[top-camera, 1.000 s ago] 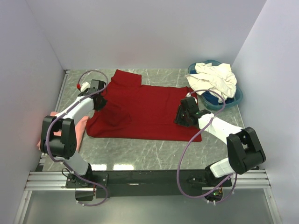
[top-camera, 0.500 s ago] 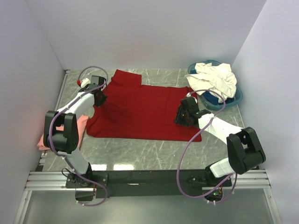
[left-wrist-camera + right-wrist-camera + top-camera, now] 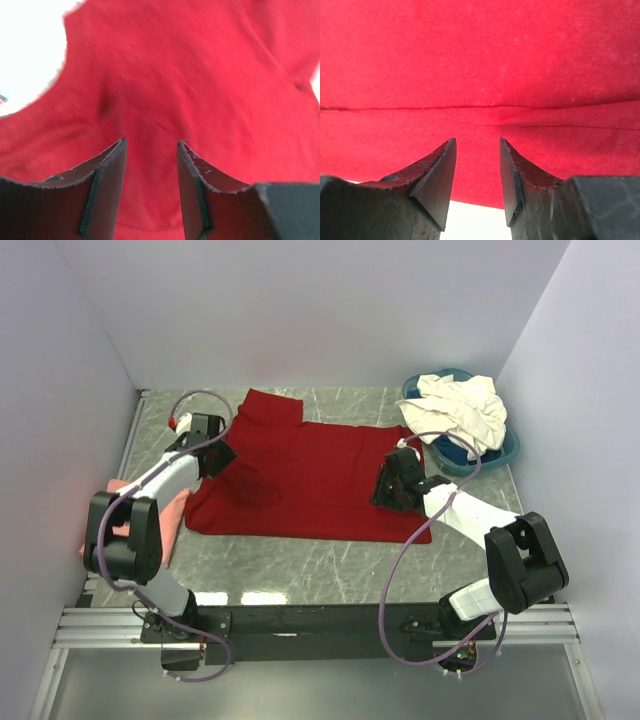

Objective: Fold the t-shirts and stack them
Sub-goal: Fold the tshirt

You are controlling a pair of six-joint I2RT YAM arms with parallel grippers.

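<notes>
A deep red t-shirt [image 3: 310,475] lies spread flat on the marble table. My left gripper [image 3: 218,462] sits at its left sleeve. In the left wrist view that gripper [image 3: 150,142] is open, with red cloth [image 3: 200,75] lying below the gap and nothing pinched. My right gripper [image 3: 385,492] rests over the shirt's right part. In the right wrist view it [image 3: 477,141] is open too, just above the red cloth [image 3: 480,60] near its edge. A salmon-pink t-shirt [image 3: 172,508] lies at the left table edge, partly hidden by the left arm. Cream-white t-shirts [image 3: 458,408] are heaped at the back right.
The cream shirts lie in a round blue basin [image 3: 505,450] in the back right corner. White walls close in the left, back and right sides. A metal rail [image 3: 320,620] with the arm bases runs along the near edge.
My left gripper went from shut to open and let go of the red sleeve, which now lies flat. The right gripper opened a little wider and barely moved.
</notes>
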